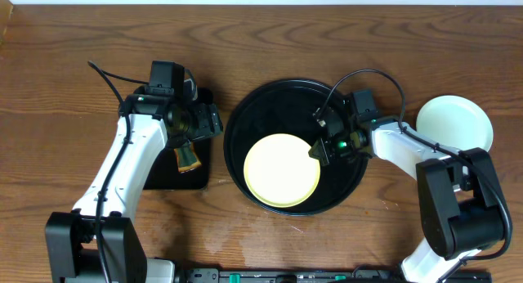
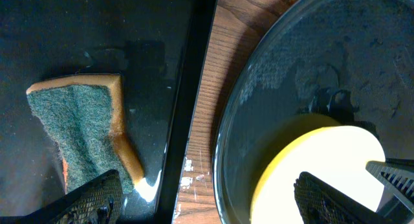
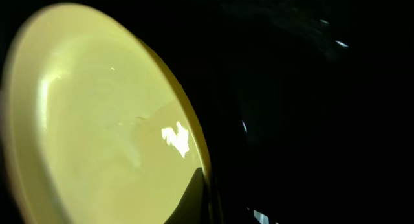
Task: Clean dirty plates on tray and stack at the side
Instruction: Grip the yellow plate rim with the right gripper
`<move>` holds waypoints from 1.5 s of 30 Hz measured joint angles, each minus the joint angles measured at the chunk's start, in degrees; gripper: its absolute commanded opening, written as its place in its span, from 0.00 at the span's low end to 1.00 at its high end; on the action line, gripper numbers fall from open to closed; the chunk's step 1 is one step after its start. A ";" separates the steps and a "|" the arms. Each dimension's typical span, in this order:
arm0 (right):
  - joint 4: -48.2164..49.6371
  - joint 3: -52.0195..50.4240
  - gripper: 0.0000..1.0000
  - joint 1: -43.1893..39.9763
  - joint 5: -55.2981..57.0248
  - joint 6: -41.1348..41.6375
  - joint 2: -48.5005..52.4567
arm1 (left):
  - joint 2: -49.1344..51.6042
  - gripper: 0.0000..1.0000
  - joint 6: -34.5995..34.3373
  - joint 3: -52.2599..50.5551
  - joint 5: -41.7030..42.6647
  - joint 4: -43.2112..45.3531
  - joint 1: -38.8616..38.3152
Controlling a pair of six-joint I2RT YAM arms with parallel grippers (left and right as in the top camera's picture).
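The pale yellow plate (image 1: 282,170) lies in the round black tray (image 1: 278,107), toward its front. My right gripper (image 1: 317,150) is at the plate's right rim and shut on it. In the right wrist view one finger lies over the rim (image 3: 207,198) of the yellow plate (image 3: 97,107); the other finger is hidden in the dark. A pale mint plate (image 1: 454,123) sits on the table at the far right; I cannot tell if another lies under it. My left gripper (image 1: 204,119) is open and empty (image 2: 207,204) above the gap between the two trays.
A green and yellow sponge (image 1: 187,156) lies on the wet rectangular black tray (image 2: 65,43), left of the round tray (image 2: 291,68). The sponge also shows in the left wrist view (image 2: 84,127). A strip of bare wood separates the trays.
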 measured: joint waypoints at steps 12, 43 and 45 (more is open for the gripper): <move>-3.39 -0.33 0.01 4.61 22.84 0.22 -17.86 | 0.00 0.86 0.00 0.00 0.00 0.00 0.00; -1.53 -0.28 0.33 -9.81 3.56 -0.66 -2.99 | 0.00 0.86 0.00 0.00 0.00 0.00 0.00; -1.60 -0.28 0.26 -9.70 0.72 -1.38 -1.90 | 0.00 0.86 0.00 0.00 0.00 0.00 -0.02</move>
